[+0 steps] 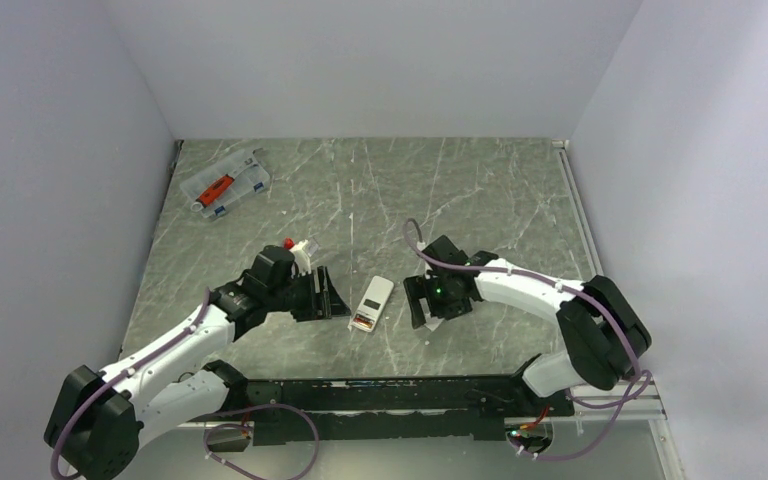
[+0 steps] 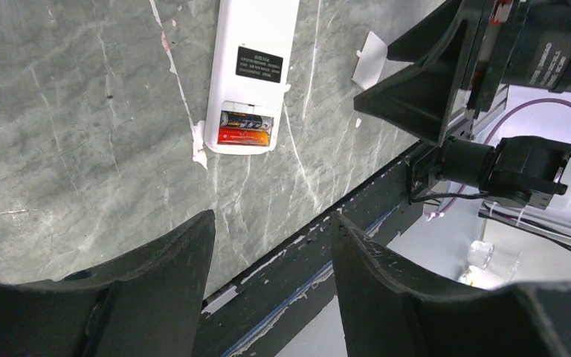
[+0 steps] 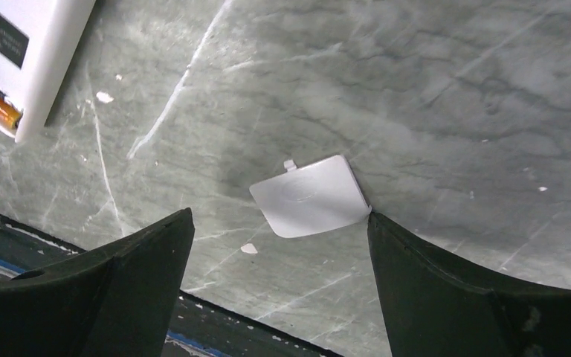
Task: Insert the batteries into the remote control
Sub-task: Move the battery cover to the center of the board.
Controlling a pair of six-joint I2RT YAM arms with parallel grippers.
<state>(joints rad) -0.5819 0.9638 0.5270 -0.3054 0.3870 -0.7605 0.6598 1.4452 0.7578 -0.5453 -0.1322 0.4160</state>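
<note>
Remote control (image 1: 372, 303) is lying back-up on the table (image 1: 460, 190) with both batteries (image 2: 245, 128) sitting in its open bay; left gripper (image 2: 271, 223) is hovering nearby, parted and empty, while right gripper (image 3: 279, 217), jaws wide, is straddling the loose white cover (image 3: 312, 197).

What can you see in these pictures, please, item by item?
table: one, grey-green marble, beneath everything
remote: one, white, face down between the arms, battery bay open
batteries: two, dark and orange, side by side in the remote's bay
cover: one, white, flat on table beside remote
case: one, clear, far left corner
tool: one, red, inside case
left fingers: two, black, open, empty, near remote
right fingers: two, black, open, straddling cover, one at its corner
</note>
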